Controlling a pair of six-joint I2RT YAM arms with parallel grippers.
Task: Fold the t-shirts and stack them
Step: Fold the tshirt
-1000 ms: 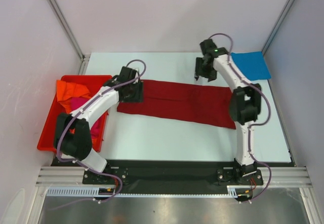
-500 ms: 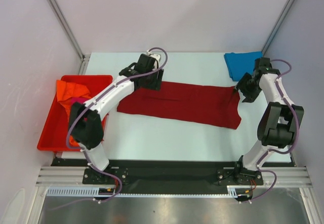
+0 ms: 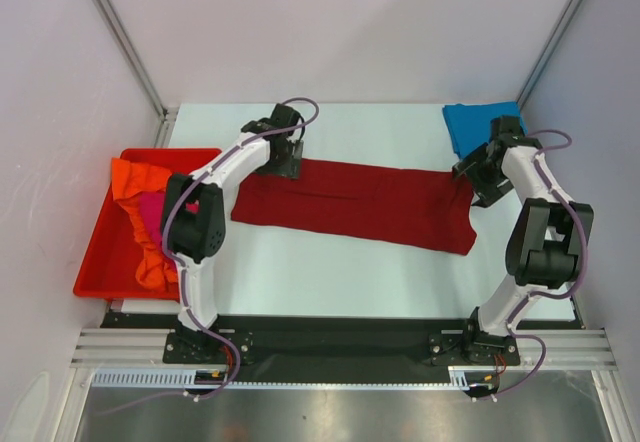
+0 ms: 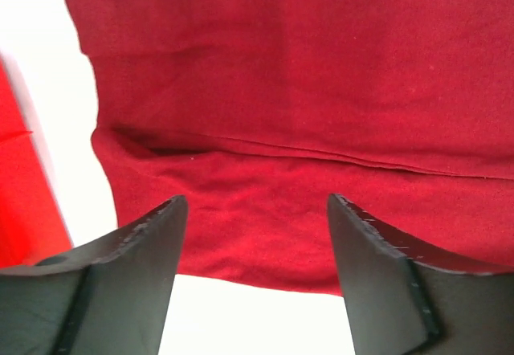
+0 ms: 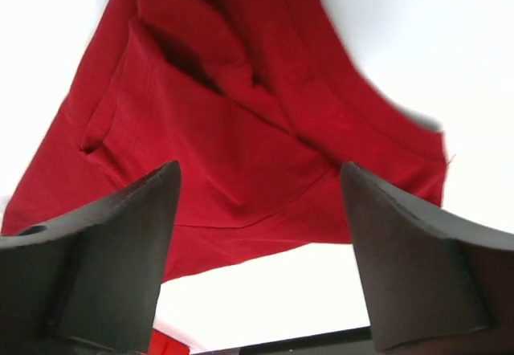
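A dark red t-shirt (image 3: 355, 202), folded into a long strip, lies flat across the middle of the table. My left gripper (image 3: 287, 165) is open and empty over the strip's far edge near its left end; in the left wrist view (image 4: 253, 202) the cloth (image 4: 273, 114) lies between and ahead of the fingers. My right gripper (image 3: 468, 174) is open and empty at the strip's far right corner; the right wrist view (image 5: 261, 166) shows that rumpled corner (image 5: 225, 138). A bright blue t-shirt (image 3: 472, 127) lies at the back right. Orange (image 3: 140, 177) and magenta-pink (image 3: 152, 217) t-shirts lie in the bin.
A rigid red plastic bin (image 3: 95, 262) stands at the table's left edge; its side shows in the left wrist view (image 4: 24, 202). Frame posts stand at the back corners. The right arm's forearm partly covers the blue t-shirt.
The left gripper moved from the strip's left end to its far edge. The right arm swung from the far middle to the strip's right end. The red t-shirt has not shifted.
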